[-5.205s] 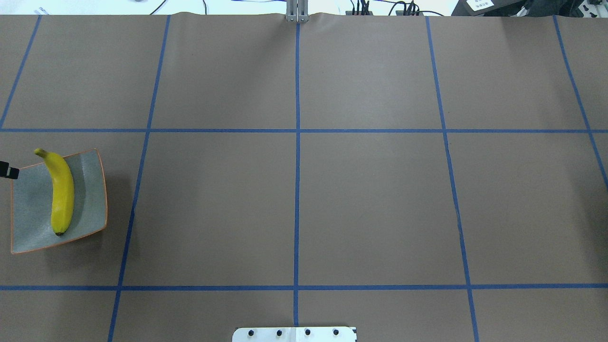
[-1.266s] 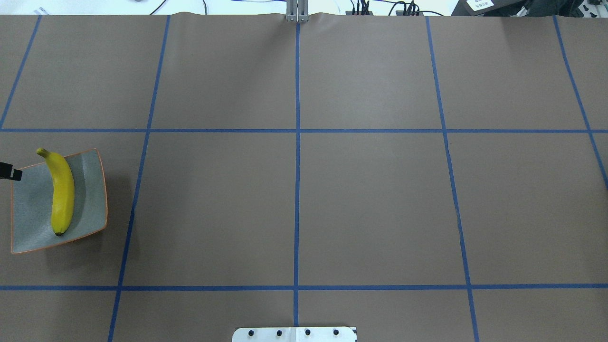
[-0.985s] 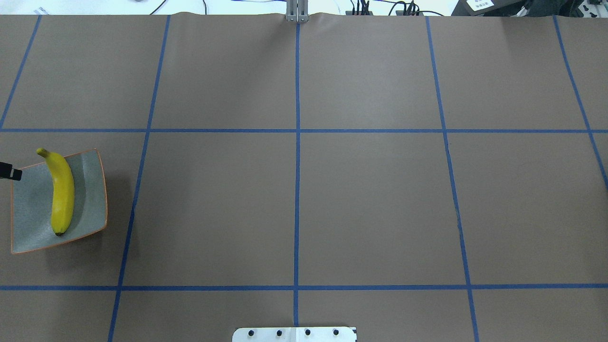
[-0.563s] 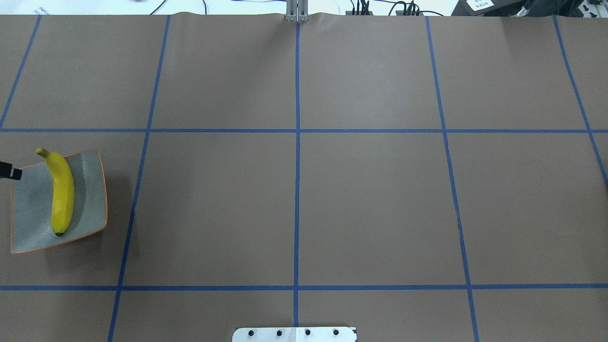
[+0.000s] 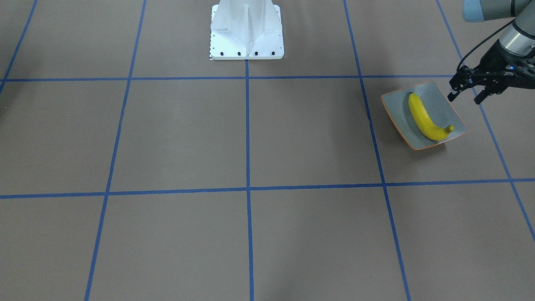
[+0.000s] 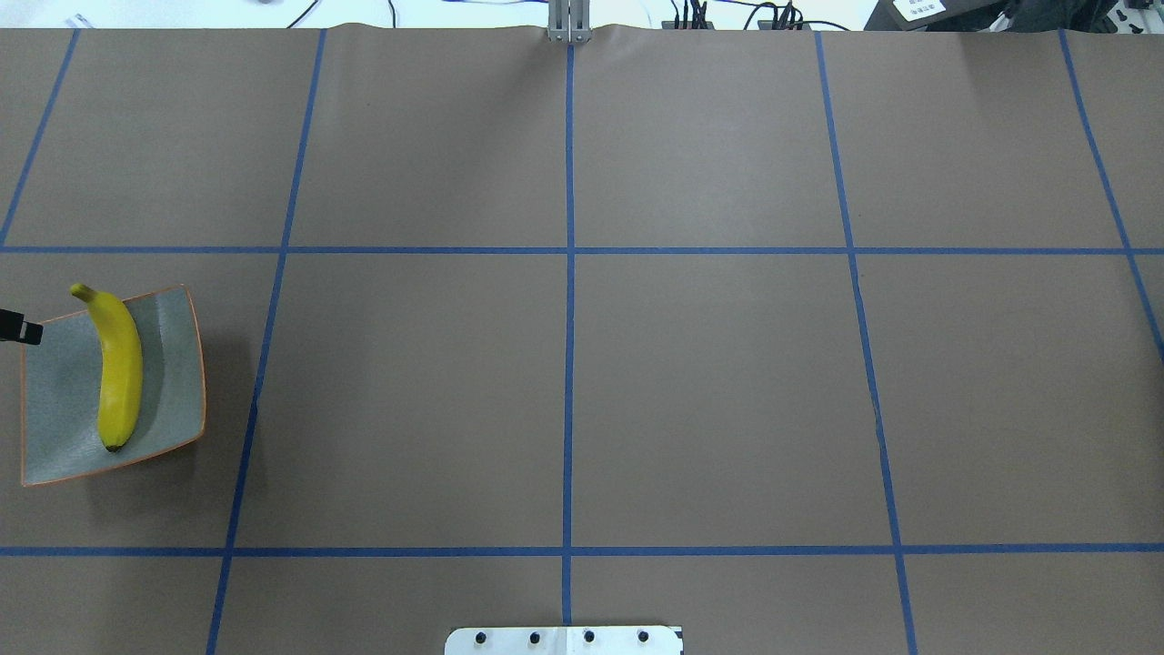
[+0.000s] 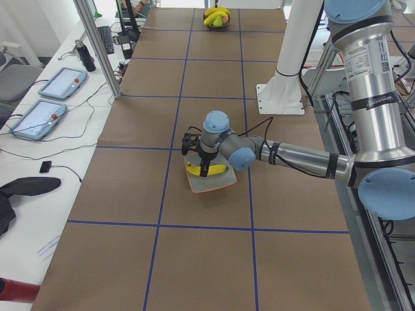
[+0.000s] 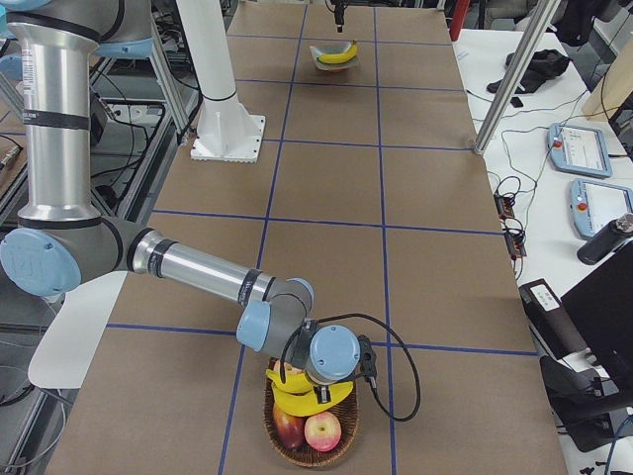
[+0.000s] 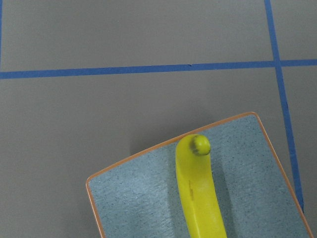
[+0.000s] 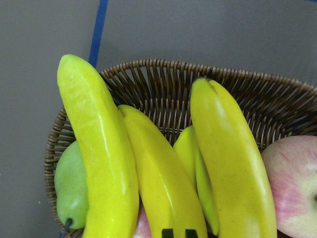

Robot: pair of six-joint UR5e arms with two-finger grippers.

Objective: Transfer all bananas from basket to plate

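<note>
One yellow banana [image 5: 424,117] [image 6: 118,373] [image 9: 198,198] lies lengthwise on the grey-green, orange-rimmed plate [image 5: 397,108] [image 6: 55,409] [image 9: 138,198] at my far left. My left gripper [image 5: 464,97] hovers open just beyond the plate's outer edge, holding nothing. The wicker basket [image 8: 341,450] [image 10: 148,79] sits at my far right with four bananas [image 10: 163,183] in it. My right gripper [image 10: 178,233] hangs right over them. Its two dark fingertips [image 10: 167,232] show close together at the bottom edge of the wrist view, with nothing seen between them.
A red apple [image 10: 297,188] and a green pear [image 10: 72,188] share the basket with the bananas. The white robot base [image 5: 246,29] [image 6: 564,639] stands at the table's middle near edge. Tablets and cables lie on the side bench [image 8: 584,158].
Since five seconds ago the banana's stem end has shifted very slightly on the plate. Over the last second nothing has visibly moved in the overhead view.
</note>
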